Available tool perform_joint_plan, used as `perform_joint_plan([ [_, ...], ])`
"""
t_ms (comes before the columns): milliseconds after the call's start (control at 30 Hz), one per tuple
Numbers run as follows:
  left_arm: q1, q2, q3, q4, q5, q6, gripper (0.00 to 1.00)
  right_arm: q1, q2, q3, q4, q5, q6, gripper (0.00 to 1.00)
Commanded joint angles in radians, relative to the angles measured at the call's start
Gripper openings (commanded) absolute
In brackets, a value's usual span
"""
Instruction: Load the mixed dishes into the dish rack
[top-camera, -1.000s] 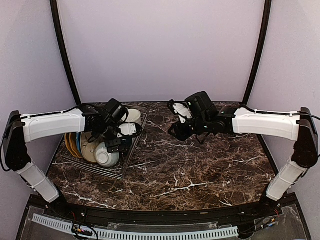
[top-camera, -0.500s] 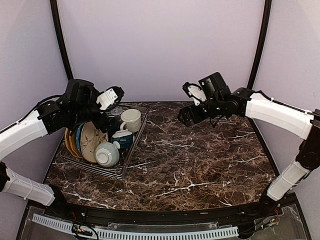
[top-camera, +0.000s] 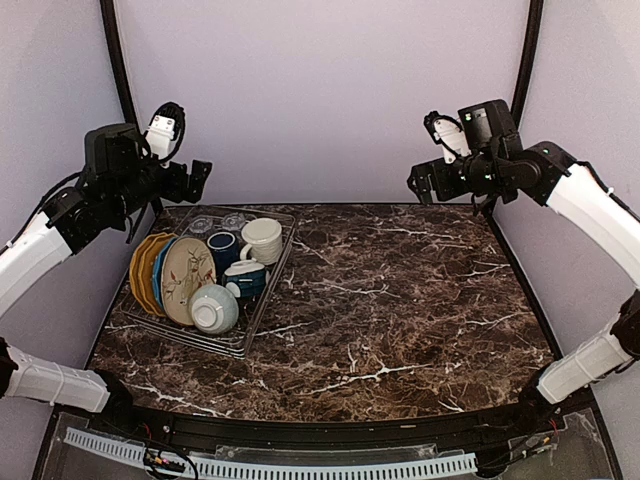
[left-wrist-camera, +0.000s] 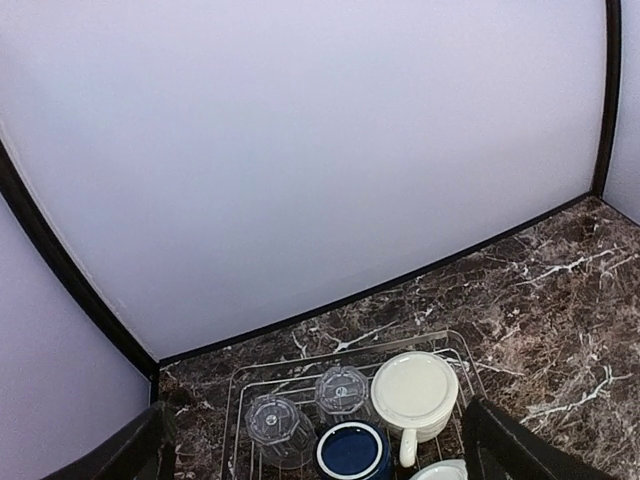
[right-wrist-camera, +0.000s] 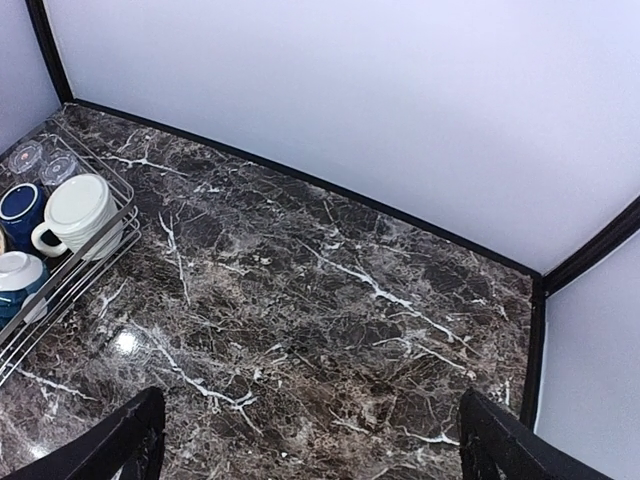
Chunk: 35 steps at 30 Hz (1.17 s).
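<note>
Top view: left gripper (top-camera: 193, 178) is raised high above the back-left corner, jaws spread, gripping nothing. Right gripper (top-camera: 420, 183) is high at the back right, also spread and empty. The dish rack (top-camera: 268, 292) sits on the table's left side. It holds the yellow plate (top-camera: 140, 275), blue plate (top-camera: 158, 282) and cream floral plate (top-camera: 187, 280) on edge, with the pale green bowl (top-camera: 214, 308) nearest.

Left wrist: fingers (left-wrist-camera: 135, 450) sit wide apart. Far below are two tumblers (left-wrist-camera: 275, 425), the navy mug (left-wrist-camera: 350, 450) and the cream ribbed mug (left-wrist-camera: 413, 390), all in the rack.

Right wrist: fingers (right-wrist-camera: 120, 435) are wide apart and touch nothing, with the marble table (right-wrist-camera: 330, 300) beneath.
</note>
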<state>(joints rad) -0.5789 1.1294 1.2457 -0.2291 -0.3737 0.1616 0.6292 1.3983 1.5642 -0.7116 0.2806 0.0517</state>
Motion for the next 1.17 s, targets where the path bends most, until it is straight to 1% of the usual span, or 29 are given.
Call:
perform_joint_plan([
  [0, 0.085, -0.072, 0.000, 0.012, 0.140, -0.139, 0.99, 0.000, -0.084, -0.020, 0.040, 0.056, -0.039, 0.99],
  [167, 0.094, -0.099, -0.036, 0.010, 0.164, -0.123, 0.99, 0.001, -0.204, -0.145, 0.176, 0.026, -0.045, 0.99],
  [300, 0.095, -0.129, -0.078, 0.027, 0.155, -0.140, 0.99, 0.001, -0.251, -0.199, 0.232, -0.003, -0.062, 0.99],
  [567, 0.094, -0.181, -0.128, 0.045, 0.134, -0.139, 0.99, 0.001, -0.229, -0.197, 0.235, -0.005, -0.072, 0.99],
  [1133, 0.095, -0.171, -0.132, 0.050, 0.143, -0.123, 0.99, 0.001, -0.206, -0.206, 0.255, -0.022, -0.076, 0.99],
])
